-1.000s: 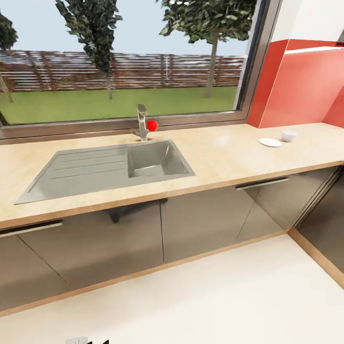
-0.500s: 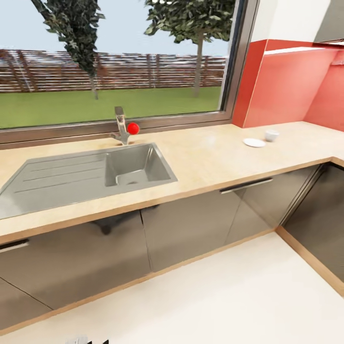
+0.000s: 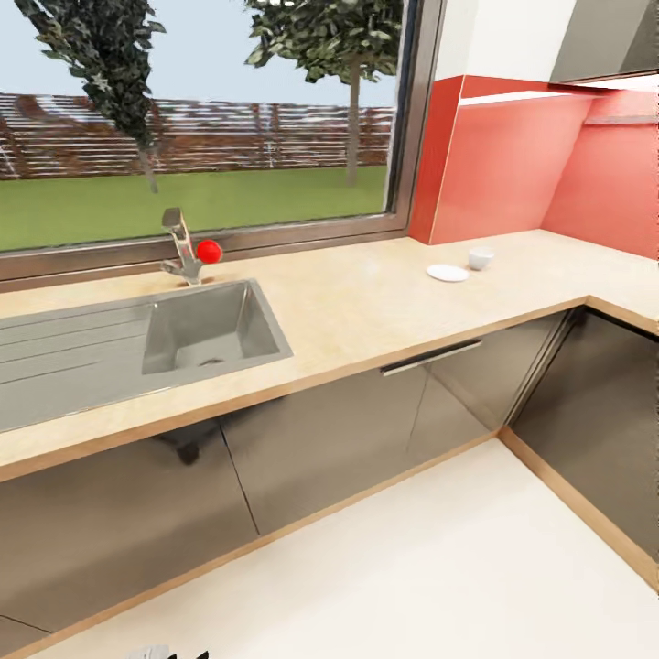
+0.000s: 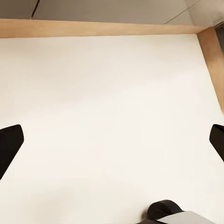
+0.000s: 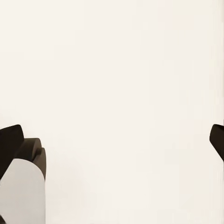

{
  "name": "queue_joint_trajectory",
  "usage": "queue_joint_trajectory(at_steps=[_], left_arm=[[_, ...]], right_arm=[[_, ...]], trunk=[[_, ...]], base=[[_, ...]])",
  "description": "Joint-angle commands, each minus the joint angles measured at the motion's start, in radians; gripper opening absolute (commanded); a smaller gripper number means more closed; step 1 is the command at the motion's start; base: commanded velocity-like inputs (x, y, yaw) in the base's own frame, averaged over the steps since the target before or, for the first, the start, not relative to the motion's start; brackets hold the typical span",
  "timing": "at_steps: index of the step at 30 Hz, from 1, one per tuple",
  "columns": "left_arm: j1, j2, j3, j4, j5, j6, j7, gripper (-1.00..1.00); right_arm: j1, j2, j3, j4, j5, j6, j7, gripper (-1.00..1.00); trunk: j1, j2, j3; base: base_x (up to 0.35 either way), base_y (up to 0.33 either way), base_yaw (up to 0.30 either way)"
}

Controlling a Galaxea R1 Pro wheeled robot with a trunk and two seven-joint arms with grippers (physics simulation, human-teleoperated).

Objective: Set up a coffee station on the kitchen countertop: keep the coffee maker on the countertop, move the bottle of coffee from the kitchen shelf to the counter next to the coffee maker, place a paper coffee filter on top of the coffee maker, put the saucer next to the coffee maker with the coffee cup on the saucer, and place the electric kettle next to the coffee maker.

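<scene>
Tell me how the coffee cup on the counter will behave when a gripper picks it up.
The coffee cup looks small and plain white, so it is probably light and rigid. Its smooth surface may be slippery between fingers. It stands upright on the kitchen countertop beside the saucer, apparently apart, so a sideways nudge would likely slide it.

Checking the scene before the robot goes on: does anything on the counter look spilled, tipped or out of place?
Nothing spilled or tipped. The coffee cup stands upright on the kitchen countertop beside the saucer, not on it, which the setup still needs. The sink looks empty.
</scene>
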Motion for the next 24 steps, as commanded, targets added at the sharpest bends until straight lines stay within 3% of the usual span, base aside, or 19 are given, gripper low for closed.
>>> queue_joint_trajectory(at_steps=[1, 14, 24], left_arm=[[-0.001, 0.0, -0.008, 0.001, 0.007, -0.006, -0.002, 1.0], [-0.001, 0.0, -0.008, 0.001, 0.007, -0.006, -0.002, 1.0], [-0.001, 0.0, -0.008, 0.001, 0.007, -0.006, -0.002, 1.0]], right_arm=[[-0.001, 0.0, 0.001, 0.001, -0.002, -0.003, 0.0, 1.0], [-0.001, 0.002, 0.005, 0.002, 0.001, -0.003, 0.0, 1.0], [-0.001, 0.003, 0.006, 0.003, 0.001, -0.003, 0.0, 1.0]], trunk=[[0.0, 0.0, -0.001], [0.0, 0.0, -0.001], [0.0, 0.0, -0.001]], base=[[0.146, -0.262, -0.015], [0.152, -0.271, 0.006], [0.051, -0.115, 0.212]])
